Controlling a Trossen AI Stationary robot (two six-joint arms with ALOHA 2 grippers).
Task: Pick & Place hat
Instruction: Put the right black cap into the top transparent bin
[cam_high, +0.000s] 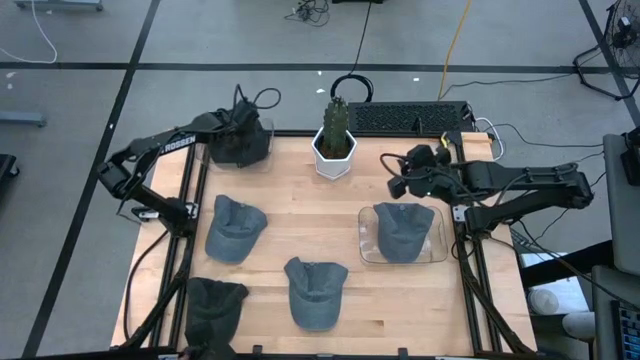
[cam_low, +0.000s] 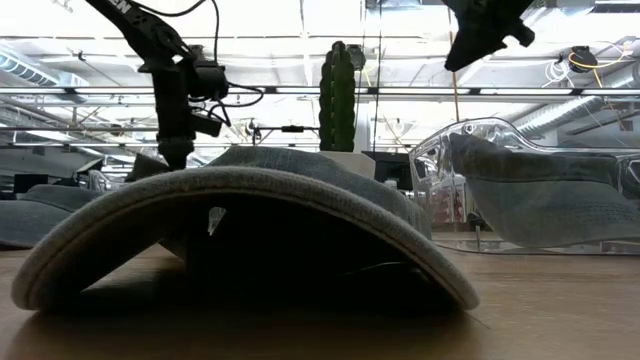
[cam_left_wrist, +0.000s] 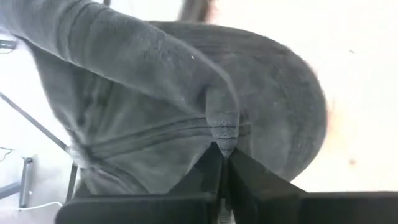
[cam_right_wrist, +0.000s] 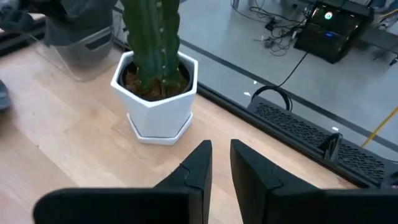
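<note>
5 grey fabric caps total: one dark cap (cam_high: 240, 142) at table's (cam_high: 300, 215) far-left corner, pinched by left gripper (cam_high: 238, 122); orientation unclear. One in clear tray (cam_high: 372, 248), brim toward near edge. Right gripper (cam_high: 400, 180), jaws narrow, empty, near white-potted cactus (cam_high: 335, 140).

Cactus (cam_high: 337, 120) upright in white hexagonal pot (cam_high: 334, 157), table's far edge | black mesh panel behind table | coiled black cable on floor | yellow cable (cam_high: 457, 40) beyond panel
</note>
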